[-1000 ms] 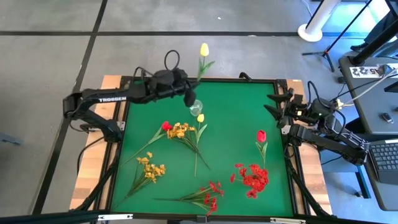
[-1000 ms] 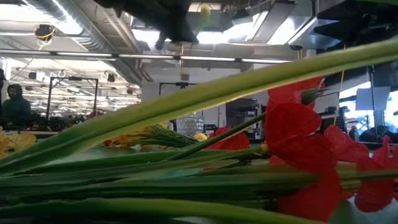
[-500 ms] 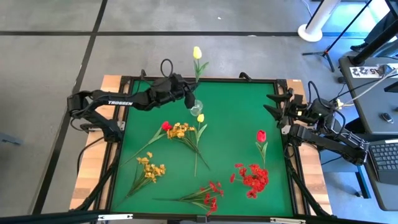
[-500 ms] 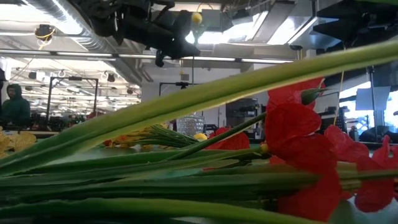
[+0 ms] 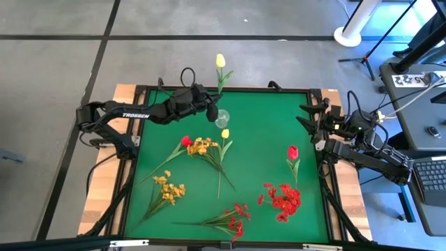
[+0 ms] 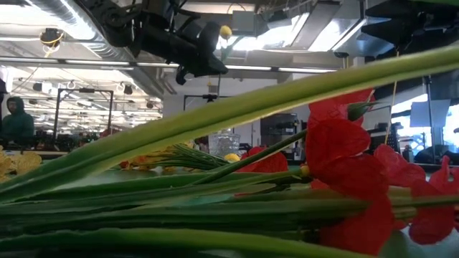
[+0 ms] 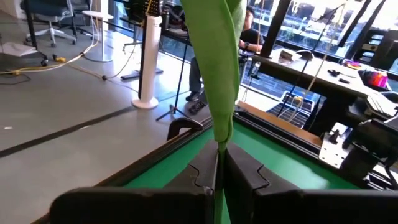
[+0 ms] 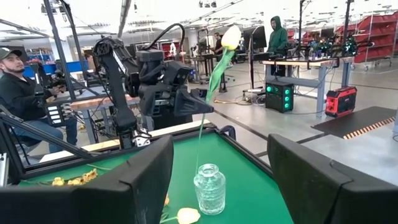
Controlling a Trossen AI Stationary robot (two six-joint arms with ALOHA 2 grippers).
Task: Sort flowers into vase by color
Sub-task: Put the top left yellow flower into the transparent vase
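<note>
My left gripper (image 5: pixel 211 109) is at the far side of the green table, shut on a yellow tulip (image 5: pixel 220 61) that stands upright over a clear glass vase (image 5: pixel 222 118). In the right wrist view the tulip's thin stem (image 8: pixel 200 134) runs down to the vase's mouth (image 8: pixel 207 168). A second yellow tulip (image 5: pixel 224 132) lies on the mat next to the vase. My right gripper (image 5: pixel 306 118) waits open at the table's right edge, holding nothing. My left gripper pinches the tulip's stem (image 7: pixel 219 155) between its two fingers, just below the big green leaf (image 7: pixel 214 68). The fingers (image 7: pixel 245 171) come in level from the table's left and lie across the stem. The tulip stands upright, bloom up, lower stem hanging to the vase.
Loose flowers lie on the mat: a red tulip (image 5: pixel 185 141), yellow sprays (image 5: pixel 202 146) (image 5: pixel 169 188), a red tulip (image 5: pixel 293 152), and red sprays (image 5: pixel 282 199) (image 5: pixel 233 219). People sit and stand in the room beyond the table (image 8: pixel 18 87).
My left gripper has come down toward the vase with the yellow tulip. The tulip has stayed upright, and its bloom now stands lower over the table's far edge.
</note>
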